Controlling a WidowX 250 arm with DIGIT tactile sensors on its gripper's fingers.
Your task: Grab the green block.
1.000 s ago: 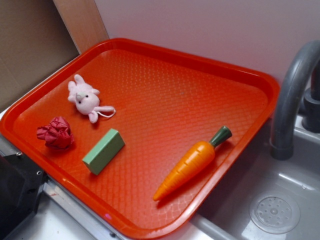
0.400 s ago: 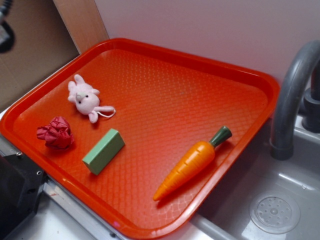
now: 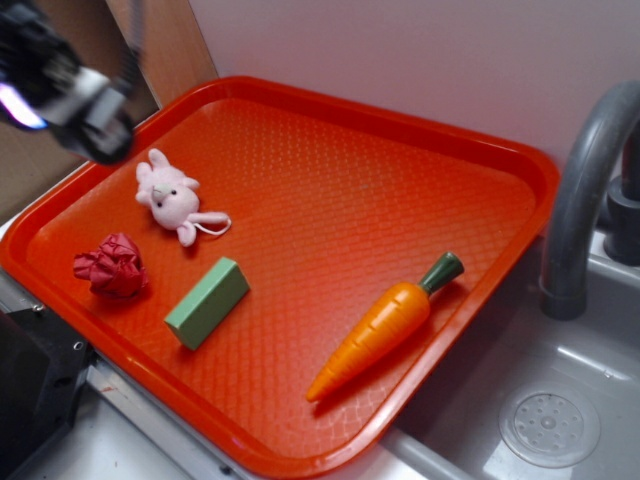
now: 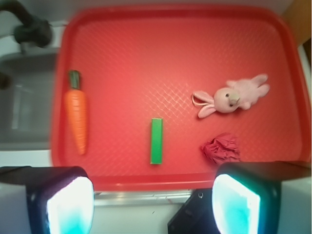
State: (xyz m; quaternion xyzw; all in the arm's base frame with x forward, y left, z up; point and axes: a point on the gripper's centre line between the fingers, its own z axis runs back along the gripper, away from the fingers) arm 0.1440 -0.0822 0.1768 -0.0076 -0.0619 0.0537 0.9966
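The green block (image 3: 207, 301) is a small pale-green bar lying flat near the front left of the orange tray (image 3: 330, 100). In the wrist view the green block (image 4: 156, 140) lies lengthwise, ahead of and between my fingers. My gripper (image 3: 75, 100) enters blurred at the upper left of the exterior view, high above the tray's left corner and well away from the block. In the wrist view the gripper (image 4: 153, 204) is open, its two fingers wide apart with nothing between them.
On the tray (image 4: 146, 48) also lie a pink plush bunny (image 3: 172, 197), a crumpled red ball (image 3: 112, 266) and an orange toy carrot (image 3: 385, 322). A grey faucet (image 3: 585, 190) and a sink basin (image 3: 550, 400) stand to the right. A black object (image 3: 30, 390) sits at the front left.
My gripper has come into the exterior view from the upper left and moved right and down toward the tray's left corner. The objects on the tray have not moved.
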